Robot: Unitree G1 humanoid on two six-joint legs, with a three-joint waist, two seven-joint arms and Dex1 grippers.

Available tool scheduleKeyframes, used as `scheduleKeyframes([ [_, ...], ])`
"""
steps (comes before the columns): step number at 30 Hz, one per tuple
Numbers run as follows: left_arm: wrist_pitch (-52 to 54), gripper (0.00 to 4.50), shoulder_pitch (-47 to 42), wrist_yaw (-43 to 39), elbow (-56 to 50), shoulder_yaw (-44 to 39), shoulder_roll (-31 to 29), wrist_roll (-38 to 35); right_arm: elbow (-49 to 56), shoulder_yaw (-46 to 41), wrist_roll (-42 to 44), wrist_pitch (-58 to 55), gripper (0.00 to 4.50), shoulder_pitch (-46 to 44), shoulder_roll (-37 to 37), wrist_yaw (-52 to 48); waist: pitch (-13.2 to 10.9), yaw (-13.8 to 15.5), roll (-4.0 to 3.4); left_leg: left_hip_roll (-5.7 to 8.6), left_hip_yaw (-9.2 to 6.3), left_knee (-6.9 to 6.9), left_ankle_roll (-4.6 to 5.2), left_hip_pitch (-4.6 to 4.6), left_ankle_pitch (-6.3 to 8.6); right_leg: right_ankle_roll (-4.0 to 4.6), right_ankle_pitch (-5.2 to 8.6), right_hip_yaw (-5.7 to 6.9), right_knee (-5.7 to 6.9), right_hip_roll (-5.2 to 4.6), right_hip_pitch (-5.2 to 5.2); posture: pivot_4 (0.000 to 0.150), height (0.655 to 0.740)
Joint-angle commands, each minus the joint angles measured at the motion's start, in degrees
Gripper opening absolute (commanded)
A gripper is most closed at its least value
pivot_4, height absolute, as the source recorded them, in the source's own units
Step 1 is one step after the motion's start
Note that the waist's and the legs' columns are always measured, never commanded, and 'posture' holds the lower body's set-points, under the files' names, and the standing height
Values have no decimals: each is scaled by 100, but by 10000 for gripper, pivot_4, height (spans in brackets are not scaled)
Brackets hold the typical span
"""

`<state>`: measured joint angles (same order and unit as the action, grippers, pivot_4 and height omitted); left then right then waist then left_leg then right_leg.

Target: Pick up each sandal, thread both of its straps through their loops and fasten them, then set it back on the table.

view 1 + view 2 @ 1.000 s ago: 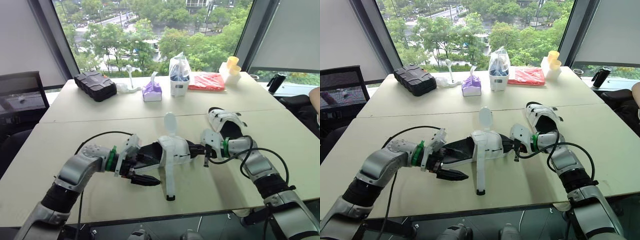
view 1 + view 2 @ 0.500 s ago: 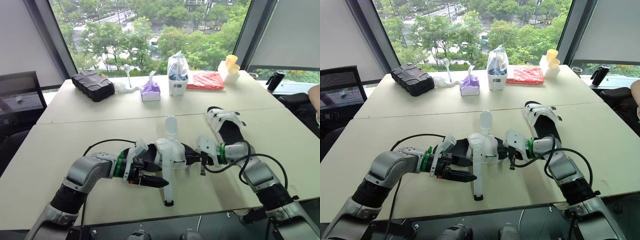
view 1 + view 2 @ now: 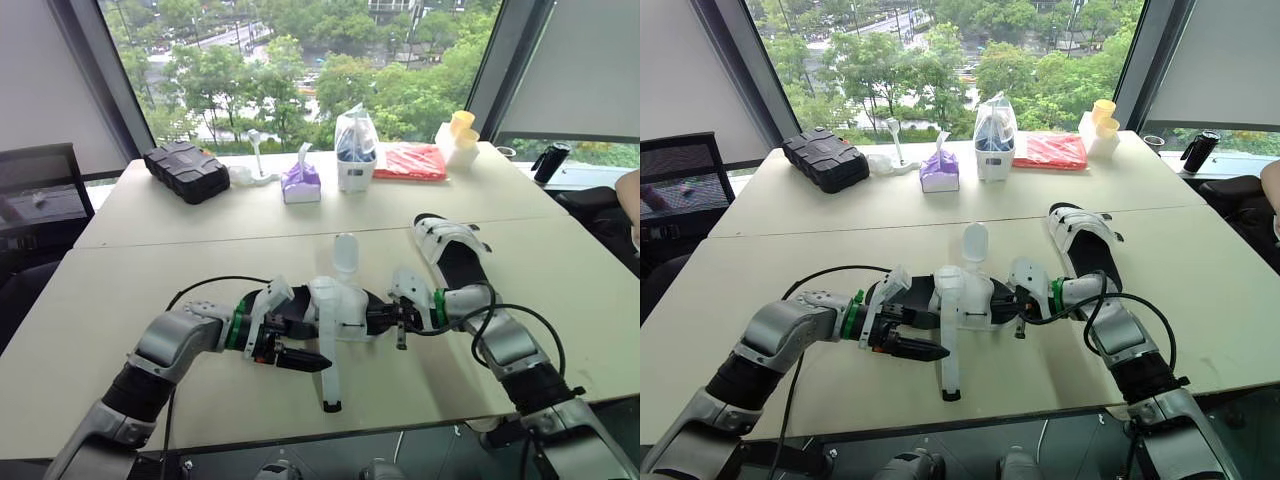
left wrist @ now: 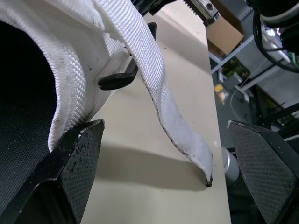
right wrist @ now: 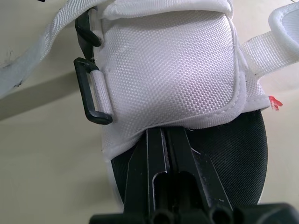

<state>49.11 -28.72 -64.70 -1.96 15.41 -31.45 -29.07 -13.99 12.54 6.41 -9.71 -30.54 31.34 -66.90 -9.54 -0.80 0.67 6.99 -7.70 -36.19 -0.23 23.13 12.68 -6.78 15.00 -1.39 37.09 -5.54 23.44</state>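
Left gripper (image 4: pixel 163 128), its cross-hatched black fingers spread wide, flanks the white woven sandal (image 3: pixel 340 305) at the near middle of the cream table (image 3: pixel 150 260). A flat, frayed strap (image 4: pixel 159 93) hangs loose. Right gripper (image 5: pixel 161 133) pinches the sandal's toe end beside a rectangular black loop (image 5: pixel 91 91).

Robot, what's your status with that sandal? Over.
Left fingers open at sandal. Right fingers shut on its end. Long strap loose, unfastened. Second sandal apart, on table.

Beige table (image 3: pixel 150 270), white sandal (image 3: pixel 452 252), black case (image 3: pixel 190 170), tissues (image 3: pixel 302 184)
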Motion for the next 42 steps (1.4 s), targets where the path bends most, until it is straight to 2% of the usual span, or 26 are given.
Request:
scheduleKeyframes([
  [1, -121, 44035, 26, 97, 65, -11, 15, 117, -293, 63, 17, 170, 0, -242, -267, 31, 0, -5, 0, 0, 0, 0, 0, -1, 0, 0, 0, 0, 0, 0, 0, 1500, 7400],
  [10, -158, 44035, 15, 172, 82, -26, 146, 158, -873, 155, -207, 619, 0, -474, -724, 258, 0, -21, -1, -1, 0, 3, -2, -6, -1, 0, 0, 0, 2, 3, -1, 1500, 7400],
  [23, -28, 44035, 5, 130, -5, -63, 152, 59, -1032, 446, -458, 776, 0, -113, -769, 101, 1, -23, -1, -2, 0, 11, -4, -13, -1, 0, 0, 0, 2, 4, -4, 1500, 7400],
  [31, 138, 44035, 78, -133, -180, 48, -85, 2, -1152, 424, -519, 830, 0, -201, -790, 89, 1, -40, -1, -7, 1, 33, -5, -39, -1, 8, 5, -2, 0, 6, -19, 1500, 7400],
  [38, 646, 44035, 207, -325, -504, 141, -164, -331, -1209, 405, -594, 923, 0, -259, -730, 72, 1, -40, -1, -9, 3, 40, -5, -51, 0, 12, 8, -2, -3, 6, -30, 1500, 7400],
  [42, 839, 44035, 371, -92, -557, 66, 0, -454, -1194, 394, -604, 959, 0, -235, -684, 56, 1, -35, -1, -11, 4, 52, -5, -62, 0, 17, 12, -4, -4, 6, -34, 1500, 7400],
])
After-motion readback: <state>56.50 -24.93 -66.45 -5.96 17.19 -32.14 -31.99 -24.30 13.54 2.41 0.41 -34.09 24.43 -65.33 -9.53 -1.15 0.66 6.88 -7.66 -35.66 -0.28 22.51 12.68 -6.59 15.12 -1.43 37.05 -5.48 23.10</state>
